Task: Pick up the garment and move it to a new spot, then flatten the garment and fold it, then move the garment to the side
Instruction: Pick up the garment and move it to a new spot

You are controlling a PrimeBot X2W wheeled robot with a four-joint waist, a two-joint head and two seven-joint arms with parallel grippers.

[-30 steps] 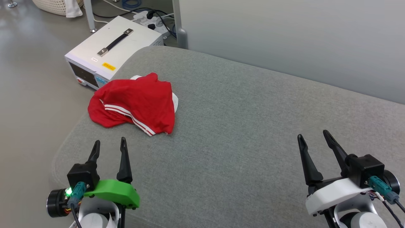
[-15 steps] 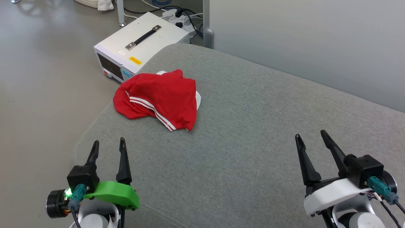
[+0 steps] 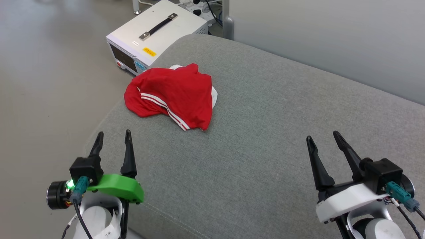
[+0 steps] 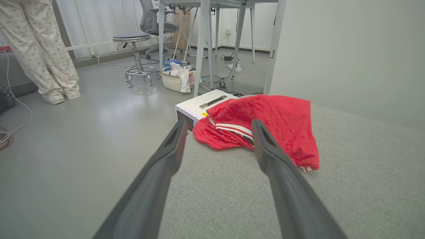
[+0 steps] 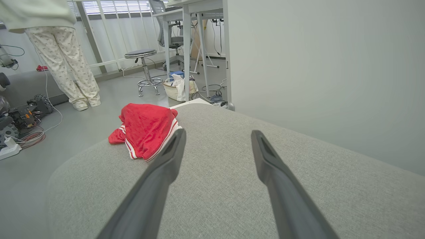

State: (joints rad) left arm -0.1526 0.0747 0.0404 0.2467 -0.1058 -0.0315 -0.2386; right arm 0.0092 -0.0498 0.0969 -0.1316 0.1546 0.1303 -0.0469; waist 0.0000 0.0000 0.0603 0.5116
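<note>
The garment is a crumpled heap of bright red cloth with white parts and red-and-white striped trim, lying near the far left corner of the grey cushion. It also lies ahead in the left wrist view as the garment, and left of centre in the right wrist view as the garment. My left gripper hangs open at the cushion's near left edge, well short of the cloth. My right gripper stands open at the near right, far from it. Both hold nothing.
A white box with a black handle stands on the floor just beyond the cushion's far left corner. A pale wall panel runs along the back. A person's legs, a stool and a basket are farther off.
The head camera has shifted, so the garment and box now sit further right and higher in the picture. Both grippers stay open and have moved a little.
</note>
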